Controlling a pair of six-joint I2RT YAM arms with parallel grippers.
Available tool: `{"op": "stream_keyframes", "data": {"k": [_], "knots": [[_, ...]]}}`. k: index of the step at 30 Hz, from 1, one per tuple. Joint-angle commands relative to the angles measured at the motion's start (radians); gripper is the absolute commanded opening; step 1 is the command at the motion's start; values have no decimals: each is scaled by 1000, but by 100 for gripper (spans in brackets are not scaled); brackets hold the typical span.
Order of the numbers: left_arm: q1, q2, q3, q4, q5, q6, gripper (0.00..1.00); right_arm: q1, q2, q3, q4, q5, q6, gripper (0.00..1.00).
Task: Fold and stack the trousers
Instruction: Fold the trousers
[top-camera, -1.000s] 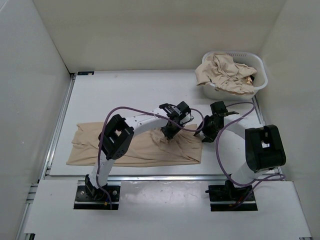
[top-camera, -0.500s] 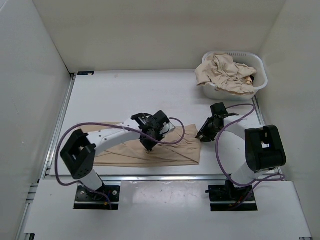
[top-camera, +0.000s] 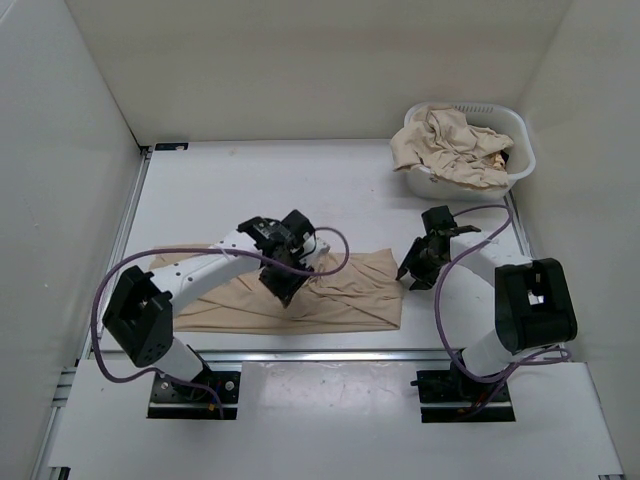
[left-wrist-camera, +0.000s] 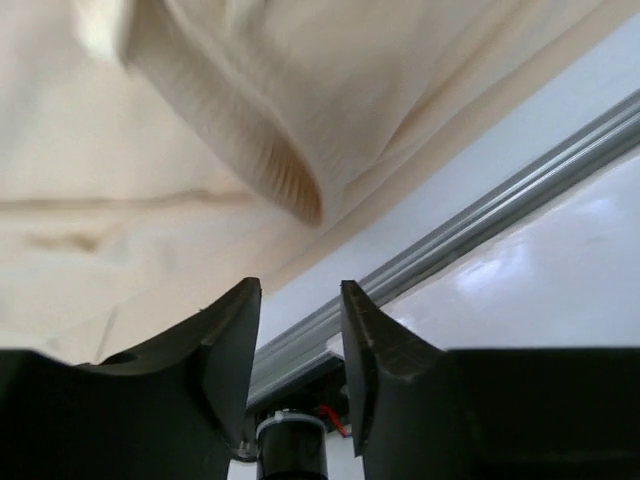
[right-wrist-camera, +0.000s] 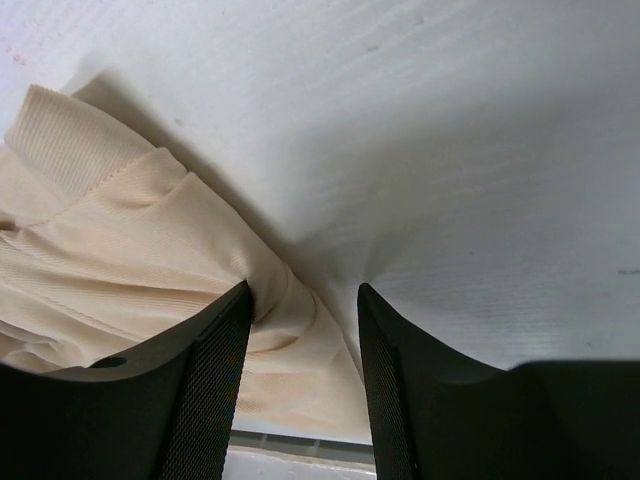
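A pair of beige trousers (top-camera: 345, 295) lies spread flat across the near part of the white table (top-camera: 300, 190), waist end to the right. My left gripper (top-camera: 281, 290) hovers over its middle, open and empty; in the left wrist view (left-wrist-camera: 298, 300) a fold of the fabric (left-wrist-camera: 150, 150) lies ahead of the fingers. My right gripper (top-camera: 408, 275) is at the trousers' right edge, open. In the right wrist view (right-wrist-camera: 300, 300) a fold of the cloth (right-wrist-camera: 120, 230) lies just inside the left finger, not pinched.
A white plastic basket (top-camera: 522, 150) at the back right holds more crumpled beige trousers (top-camera: 450, 145). A metal rail (top-camera: 300, 355) runs along the table's near edge, just beyond the trousers, and shows in the left wrist view (left-wrist-camera: 480, 220). White walls enclose the table.
My left arm has swung left and toward the near edge across the trousers, its gripper now over their middle. The right gripper has stayed by the right edge.
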Motion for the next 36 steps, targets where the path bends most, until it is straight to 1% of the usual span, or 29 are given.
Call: {"op": "stream_keyframes", "data": {"k": [1,3,5,8,11,12,15,20,25,26,32,34,36], "knots": [[34,-7,196,62,93,-1,50,8,-49,11,-63,31,-31,51],[47,46,257,71,137,-1,55,8,-63,-11,-63,31,-31,51],[47,106,268,85,159,-1,58,8,-87,-25,-63,31,-20,51],[47,154,268,121,180,-1,59,8,-87,-44,-63,31,-20,51],[47,201,268,201,134,-1,60,8,-87,-45,-54,31,-11,53],[47,230,286,218,89,-1,60,8,-96,-45,-54,31,-11,53],[57,280,325,238,62,-1,61,8,-96,-54,-54,31,-11,53],[57,300,345,247,51,-1,61,17,-127,-84,-54,22,-11,53],[57,291,345,257,-2,-1,61,17,-147,-104,-54,22,-2,55],[57,291,345,257,-2,-1,64,17,-156,-113,-63,22,-2,56],[57,309,333,257,-2,-1,64,17,-199,-123,-85,22,-21,57],[57,309,333,266,7,-1,64,17,-210,-132,-95,-16,-31,57],[57,320,333,266,-20,-1,64,26,-222,-132,-104,-26,-40,57]]}}
